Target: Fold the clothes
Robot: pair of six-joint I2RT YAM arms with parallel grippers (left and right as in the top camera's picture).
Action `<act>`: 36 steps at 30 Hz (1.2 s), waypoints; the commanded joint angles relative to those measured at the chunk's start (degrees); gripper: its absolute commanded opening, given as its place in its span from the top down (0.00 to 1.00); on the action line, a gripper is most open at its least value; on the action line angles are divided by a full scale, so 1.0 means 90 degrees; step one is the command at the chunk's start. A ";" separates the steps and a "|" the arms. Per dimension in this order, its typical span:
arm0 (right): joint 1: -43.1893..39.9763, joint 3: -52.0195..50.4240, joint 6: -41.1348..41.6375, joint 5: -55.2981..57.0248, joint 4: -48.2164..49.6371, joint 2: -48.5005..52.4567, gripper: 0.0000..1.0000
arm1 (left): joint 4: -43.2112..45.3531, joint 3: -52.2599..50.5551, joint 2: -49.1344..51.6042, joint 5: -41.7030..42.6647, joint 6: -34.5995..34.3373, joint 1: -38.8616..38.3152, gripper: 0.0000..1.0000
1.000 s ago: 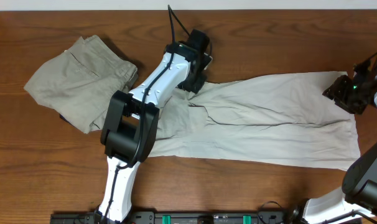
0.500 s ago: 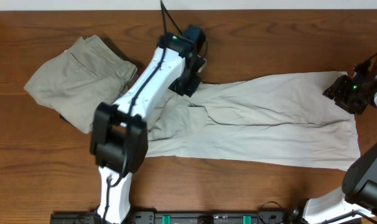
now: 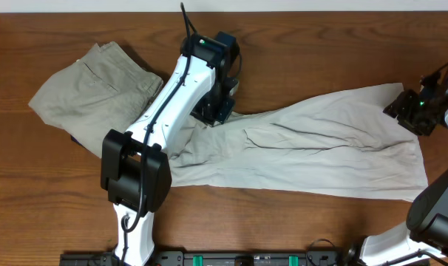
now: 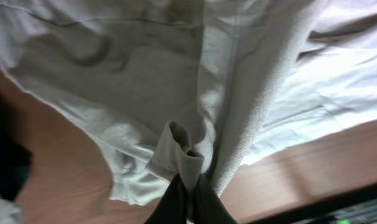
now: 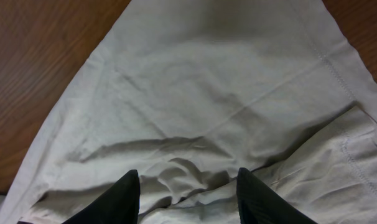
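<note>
Dark wood-grain counter [image 3: 320,44] fills the overhead view, with a pale strip of wall along its far edge. Khaki-olive trousers [image 3: 91,92] lie crumpled at the far left. The pale off-white T-shirt [image 3: 320,151] lies long and wrinkled to the right of the trousers, reaching across the middle of the counter. Whether its near end touches the trousers cannot be told, since an arm crosses there. The white left arm [image 3: 176,96] rises from the near edge, its dark elbow below the trousers. From there it stretches diagonally past the trousers' right edge, with the wrist bent downward. The left fingers [image 3: 215,112] sit at the shirt's far corner, just right of the trousers. The right arm [image 3: 435,210] comes up at the side well away from the trousers. The right fingers [image 3: 410,111] are over the shirt corner farthest from the trousers.

The left wrist view shows the fingers clenched on a bunched fold of the shirt's ribbed edge. The cloth drapes away from the pinch, with bare counter on either side.

The right wrist view shows two dark fingers standing apart, released. Flat, creased shirt with a stitched hem lies between and beyond them. Their tips hover clear of the cloth.
</note>
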 commanded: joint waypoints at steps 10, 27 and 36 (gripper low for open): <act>-0.0012 0.0121 0.0068 -0.0002 -0.0015 -0.0005 0.52 | -0.0595 -0.0274 0.0024 0.0291 -0.0789 0.0022 0.94; -0.0012 0.0121 0.0066 0.0049 0.0136 -0.0005 0.48 | -0.0697 -0.0374 0.0024 0.0070 -0.0816 0.0024 0.44; -0.0187 0.0124 -0.0474 0.0539 0.1613 0.0335 0.50 | -0.0352 -0.0372 0.0024 -0.0097 -0.0816 0.0024 0.40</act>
